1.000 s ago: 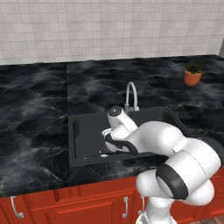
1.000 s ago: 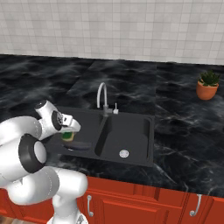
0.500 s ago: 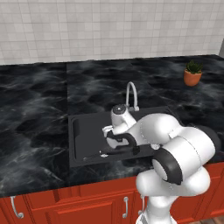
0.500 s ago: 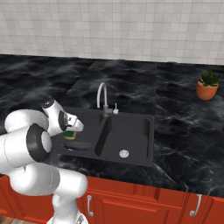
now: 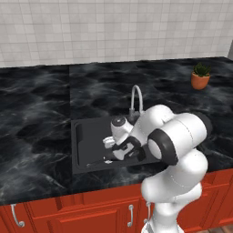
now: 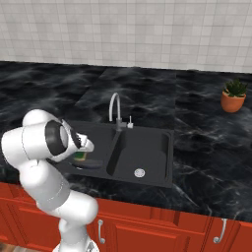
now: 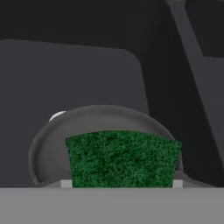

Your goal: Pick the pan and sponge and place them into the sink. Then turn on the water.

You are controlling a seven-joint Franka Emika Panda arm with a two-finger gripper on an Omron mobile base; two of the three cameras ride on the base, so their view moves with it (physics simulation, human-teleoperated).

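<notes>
Your arm has swung lower over the sink (image 6: 147, 170); gripper (image 7: 122, 183) pinches the sponge (image 7: 122, 159) above the pan (image 7: 48, 144), ready to drop.

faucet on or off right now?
Off. No blue stream falls from the faucet spout into the sink in either base view.
</notes>
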